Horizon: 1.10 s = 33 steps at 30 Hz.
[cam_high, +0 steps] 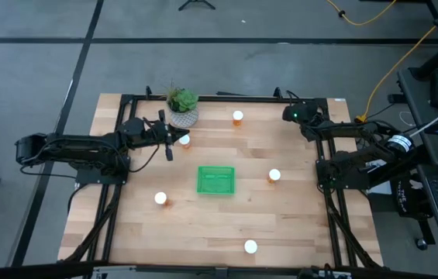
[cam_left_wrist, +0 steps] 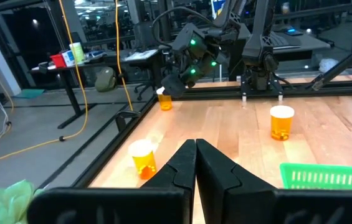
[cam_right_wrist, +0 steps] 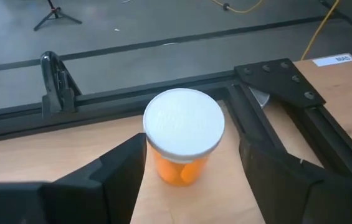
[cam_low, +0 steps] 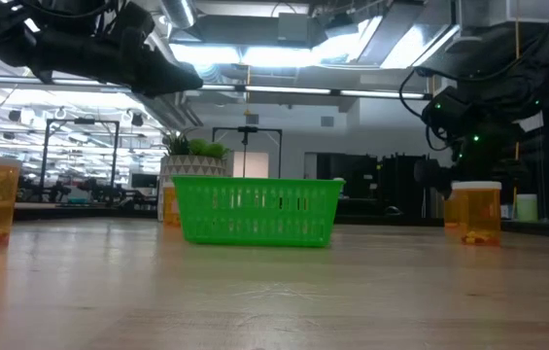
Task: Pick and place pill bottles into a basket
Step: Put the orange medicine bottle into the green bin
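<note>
While bottleless, green basket [cam_high: 215,180] mid-table.

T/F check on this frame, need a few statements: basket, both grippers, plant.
1. The basket has no bottles in it. True.
2. The left gripper holds a bottle. False: its fingers are shut on nothing.
3. The right gripper is open with a bottle between its fingers. True.
4. The plant stands inside the basket. False: it stands on the table near the far edge, apart from the basket.
</note>
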Available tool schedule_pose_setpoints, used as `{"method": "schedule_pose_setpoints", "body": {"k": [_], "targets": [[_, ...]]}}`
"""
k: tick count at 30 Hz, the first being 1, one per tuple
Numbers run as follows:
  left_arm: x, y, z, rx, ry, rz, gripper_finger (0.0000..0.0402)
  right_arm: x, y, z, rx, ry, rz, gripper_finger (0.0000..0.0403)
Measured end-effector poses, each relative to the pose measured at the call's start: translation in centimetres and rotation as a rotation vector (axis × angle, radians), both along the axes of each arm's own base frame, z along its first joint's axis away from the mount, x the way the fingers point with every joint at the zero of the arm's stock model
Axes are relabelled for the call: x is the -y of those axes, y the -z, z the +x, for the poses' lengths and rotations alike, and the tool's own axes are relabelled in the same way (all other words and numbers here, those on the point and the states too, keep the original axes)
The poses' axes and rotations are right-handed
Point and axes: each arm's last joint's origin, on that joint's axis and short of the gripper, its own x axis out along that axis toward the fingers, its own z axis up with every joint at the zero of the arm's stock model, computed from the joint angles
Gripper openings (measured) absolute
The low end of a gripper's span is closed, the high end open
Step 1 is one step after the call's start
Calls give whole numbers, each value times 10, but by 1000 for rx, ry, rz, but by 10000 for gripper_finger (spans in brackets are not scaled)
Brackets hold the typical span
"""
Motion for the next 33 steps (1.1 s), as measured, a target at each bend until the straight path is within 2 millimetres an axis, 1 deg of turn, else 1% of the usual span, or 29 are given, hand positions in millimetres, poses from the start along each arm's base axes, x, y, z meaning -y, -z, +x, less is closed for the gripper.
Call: {"method": "schedule_pose_setpoints", "body": {"k": [11,21,33], "targets": [[0,0,0,0,0,-1,6,-1,1,2,2,-56,39,260],[0,0,0,1,0,-3,6,-1,0,1,16,-21,17,260],[0,0,0,6,-1,-17,6,-1,1,1,20,-31,30,260]]}}
